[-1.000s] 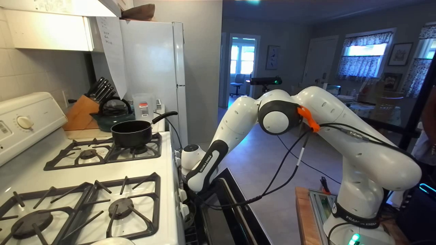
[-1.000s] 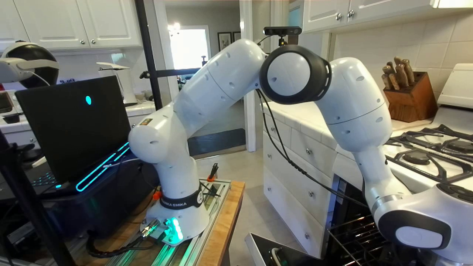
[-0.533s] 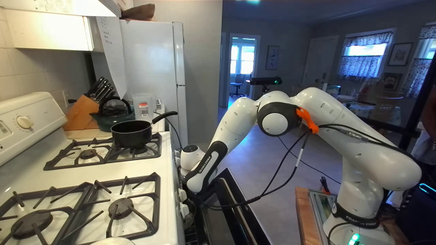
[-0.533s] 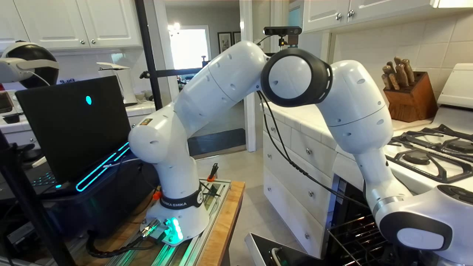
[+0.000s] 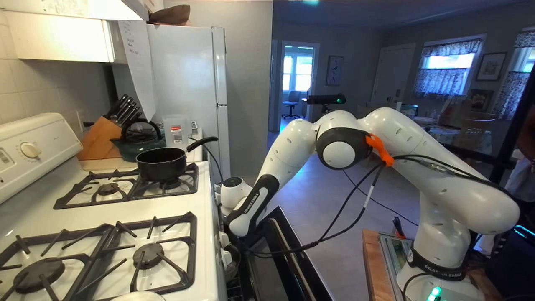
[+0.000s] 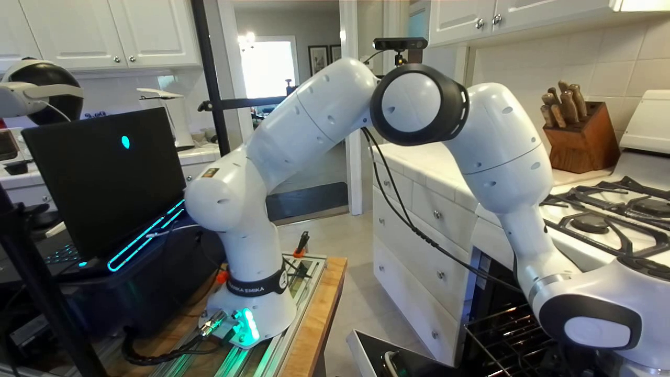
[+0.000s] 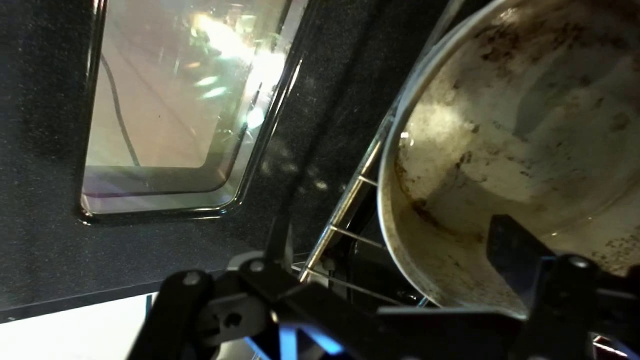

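Observation:
A round metal pan [image 7: 500, 150] with brown and black stains inside fills the right of the wrist view. Below it runs a wire rack [image 7: 334, 222]. My gripper [image 7: 390, 220] stands wide open, with a stretch of the pan's rim lying in the gap between its fingers. The right finger [image 7: 507, 249] is over the inside of the pan, while the left finger [image 7: 279, 240] is outside it, past the rack's edge. I cannot tell whether either touches anything. In both exterior views the fingers are hidden; the white hand [image 6: 617, 314] is low beside the stove.
The oven door [image 5: 288, 267] is lowered, its glass window [image 7: 155, 100] left in the wrist view. An oven rack [image 6: 502, 335] shows under the arm. A black saucepan [image 5: 161, 167] is on the stove, near a teal kettle [image 5: 140, 148] and knife block [image 5: 98, 140]. Cables [image 6: 445, 256] hang from the arm.
Only small shifts of the arm show: its elbow has moved slightly, and the hand by the stove has barely changed place. No earlier view shows the fingers.

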`<control>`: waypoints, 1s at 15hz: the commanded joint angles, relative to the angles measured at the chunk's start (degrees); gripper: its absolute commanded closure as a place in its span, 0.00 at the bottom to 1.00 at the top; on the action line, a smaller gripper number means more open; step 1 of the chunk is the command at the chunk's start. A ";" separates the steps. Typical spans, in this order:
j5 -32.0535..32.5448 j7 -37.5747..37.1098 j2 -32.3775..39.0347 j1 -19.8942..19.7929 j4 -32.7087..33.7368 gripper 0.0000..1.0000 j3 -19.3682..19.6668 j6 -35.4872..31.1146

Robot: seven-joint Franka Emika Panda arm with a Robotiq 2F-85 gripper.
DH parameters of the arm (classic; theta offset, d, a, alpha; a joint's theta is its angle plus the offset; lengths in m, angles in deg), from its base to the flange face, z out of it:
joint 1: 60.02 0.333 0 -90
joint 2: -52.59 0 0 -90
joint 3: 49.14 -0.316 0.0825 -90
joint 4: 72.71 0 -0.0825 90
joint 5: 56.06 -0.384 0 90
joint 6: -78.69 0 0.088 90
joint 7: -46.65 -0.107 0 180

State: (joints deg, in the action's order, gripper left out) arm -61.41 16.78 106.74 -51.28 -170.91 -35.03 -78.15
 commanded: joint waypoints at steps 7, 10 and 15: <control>0.27 -0.52 -7.37 1.26 -8.02 0.00 0.91 6.69; 0.21 0.14 -10.40 0.74 -11.27 0.00 0.15 6.12; 1.30 0.55 -14.53 0.98 -16.04 0.00 0.17 8.16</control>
State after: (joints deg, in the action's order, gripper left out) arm -61.30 16.19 96.33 -49.74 -182.42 -34.11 -71.59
